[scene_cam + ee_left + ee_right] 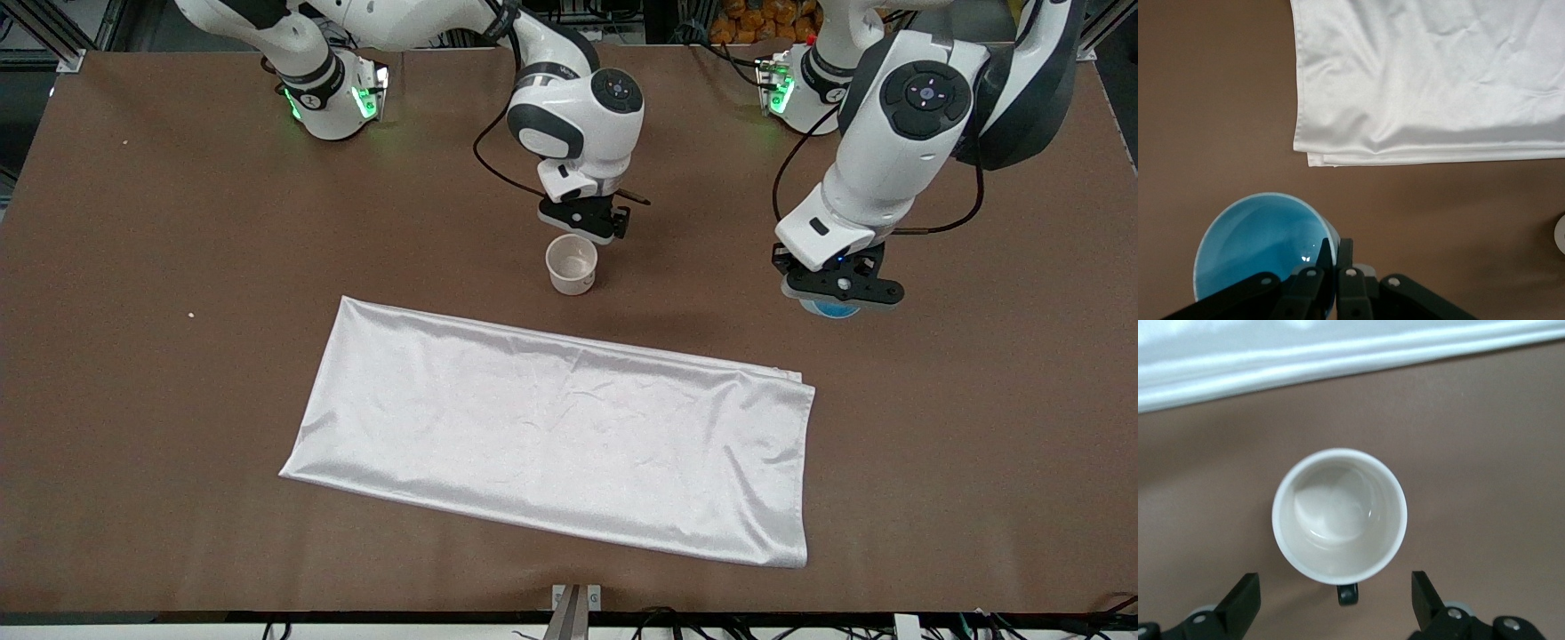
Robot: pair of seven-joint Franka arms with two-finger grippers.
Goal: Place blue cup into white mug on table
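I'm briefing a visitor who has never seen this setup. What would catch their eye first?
The big white cloth spread across the table, nearest the front camera. Next, the left claw shut on the blue cup at the left arm's end. The right claw hangs open over the white mug, mid-table.

My left jaws cover most of the blue cup (836, 308) in the front view; the wrist picture's edge crops its rim.
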